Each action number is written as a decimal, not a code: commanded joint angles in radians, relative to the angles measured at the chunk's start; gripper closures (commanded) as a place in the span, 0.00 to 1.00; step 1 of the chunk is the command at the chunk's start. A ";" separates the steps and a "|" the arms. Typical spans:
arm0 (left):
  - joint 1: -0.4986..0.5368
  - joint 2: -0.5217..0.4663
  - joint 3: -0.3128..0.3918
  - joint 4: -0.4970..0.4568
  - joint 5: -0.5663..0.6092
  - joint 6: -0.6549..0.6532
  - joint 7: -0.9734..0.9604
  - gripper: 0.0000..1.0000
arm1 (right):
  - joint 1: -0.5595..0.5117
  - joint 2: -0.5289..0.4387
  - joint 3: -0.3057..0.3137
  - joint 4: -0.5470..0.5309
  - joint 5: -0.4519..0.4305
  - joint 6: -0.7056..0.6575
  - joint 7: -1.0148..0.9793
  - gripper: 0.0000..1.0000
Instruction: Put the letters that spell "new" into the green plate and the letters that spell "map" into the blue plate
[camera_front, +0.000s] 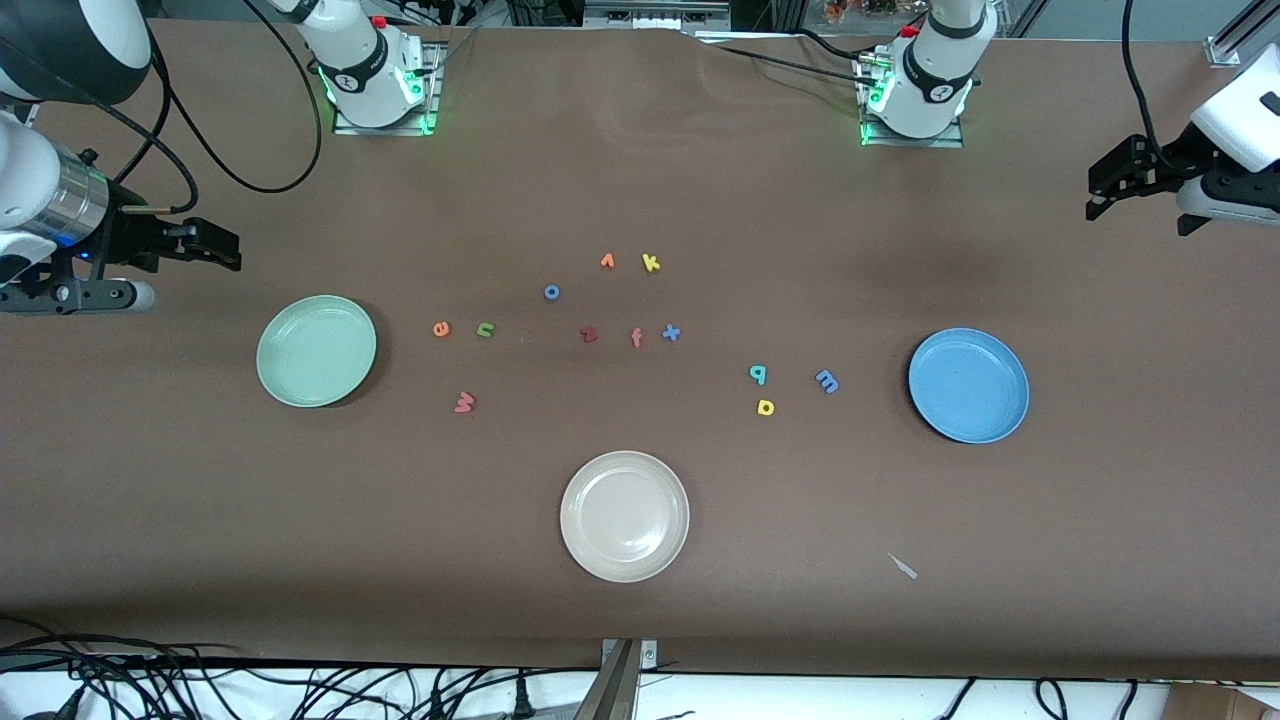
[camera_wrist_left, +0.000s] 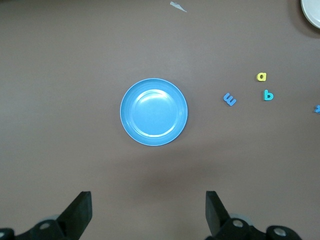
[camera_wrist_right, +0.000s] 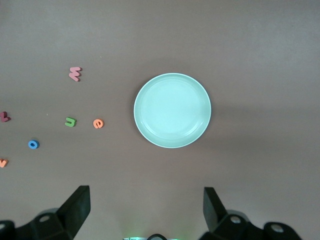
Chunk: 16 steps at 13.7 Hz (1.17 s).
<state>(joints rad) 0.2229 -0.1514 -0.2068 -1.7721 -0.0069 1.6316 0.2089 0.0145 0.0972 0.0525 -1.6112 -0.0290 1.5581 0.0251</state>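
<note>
Six of the foam letters lie flat on the table: e (camera_front: 441, 329), n (camera_front: 485, 329), w (camera_front: 464, 402) near the green plate (camera_front: 316, 350); m (camera_front: 827, 380), a (camera_front: 766, 407), p (camera_front: 758, 374) near the blue plate (camera_front: 968, 385). They look light, soft and thin, best pinched across their edges. The left gripper (camera_front: 1122, 186) and the right gripper (camera_front: 212, 246) hang wide open, empty, at the table's ends.

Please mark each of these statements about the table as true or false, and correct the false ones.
1. The green plate holds no letters. True.
2. The blue m lies in the blue plate. False: it lies on the table beside that plate.
3. The left gripper is open, above the blue plate. True.
4. The right gripper holds the orange e. False: it is open and holds nothing; the e lies on the table.
5. The beige-white plate is nearer the front camera than both other plates. True.
</note>
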 joint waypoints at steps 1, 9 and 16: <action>0.001 0.013 0.001 0.033 -0.024 -0.022 0.003 0.00 | -0.010 -0.008 0.004 -0.010 0.012 -0.001 -0.007 0.00; 0.001 0.013 0.000 0.033 -0.024 -0.022 0.004 0.00 | -0.010 -0.007 0.004 -0.012 0.012 -0.001 -0.011 0.00; 0.001 0.013 0.000 0.033 -0.024 -0.022 0.004 0.00 | -0.010 -0.001 0.004 -0.013 0.012 0.013 -0.011 0.00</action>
<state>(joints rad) 0.2229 -0.1513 -0.2068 -1.7720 -0.0069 1.6316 0.2089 0.0145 0.0999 0.0525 -1.6121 -0.0290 1.5590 0.0247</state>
